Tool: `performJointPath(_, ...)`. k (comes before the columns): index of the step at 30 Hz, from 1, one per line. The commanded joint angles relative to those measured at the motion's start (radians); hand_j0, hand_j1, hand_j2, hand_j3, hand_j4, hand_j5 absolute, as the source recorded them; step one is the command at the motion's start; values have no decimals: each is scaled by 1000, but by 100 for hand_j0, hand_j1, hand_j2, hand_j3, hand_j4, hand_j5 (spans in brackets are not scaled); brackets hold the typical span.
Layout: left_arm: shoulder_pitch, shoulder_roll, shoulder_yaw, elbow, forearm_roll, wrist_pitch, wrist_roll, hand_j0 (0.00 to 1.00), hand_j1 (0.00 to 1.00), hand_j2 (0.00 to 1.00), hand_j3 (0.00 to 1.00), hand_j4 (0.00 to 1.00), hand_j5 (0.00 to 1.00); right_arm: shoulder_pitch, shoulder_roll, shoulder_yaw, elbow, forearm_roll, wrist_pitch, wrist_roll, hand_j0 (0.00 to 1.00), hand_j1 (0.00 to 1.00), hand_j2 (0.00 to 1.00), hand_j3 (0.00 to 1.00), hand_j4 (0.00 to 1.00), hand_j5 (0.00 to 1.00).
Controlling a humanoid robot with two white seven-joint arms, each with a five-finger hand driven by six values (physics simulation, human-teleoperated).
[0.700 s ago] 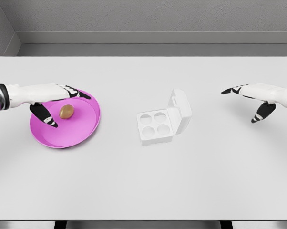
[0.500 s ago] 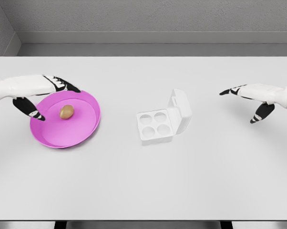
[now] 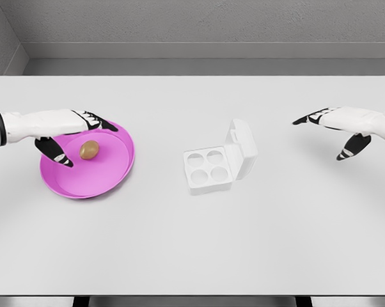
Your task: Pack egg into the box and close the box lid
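Egg (image 3: 89, 149) sits brown on the pink plate (image 3: 109, 173), well left of the box (image 3: 212, 167), and we are not touching it. Our left hand (image 3: 68, 128) hovers over the plate's far left rim, fingers spread around the egg and holding nothing. The box rests open on the surface (image 3: 192, 243), four cups bare, lid (image 3: 242, 147) tilted up on its right side. Our right hand (image 3: 343, 125) hangs well right of the box, fingers loosely extended, empty.
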Motion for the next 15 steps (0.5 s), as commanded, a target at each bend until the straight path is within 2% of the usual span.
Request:
performJointPath(1,0,-15,1,28,4,-1,0,100,100,100,100,100,100,0,0,1,8,-3,0,0,100,100,100,100,100,100)
performJointPath(5,0,-43,3,78,4,0,0,100,100,100,100,100,100,-3,1,6,-1,-3,-1,0,100,100,100,100,100,100)
performJointPath(12,0,-44,3,98,6,2,0,100,100,100,100,100,100,-2,13,9,-12,-3,-7,0,100,100,100,100,100,100)
performJointPath(14,0,-56,4,100,6,3,0,100,100,100,100,100,100,3,10,7,-9,-5,-122,0,100,100,100,100,100,100)
performJointPath(15,0,-58,4,101,6,2,0,100,100,100,100,100,100,3,9,7,-7,-3,-143,0,100,100,100,100,100,100)
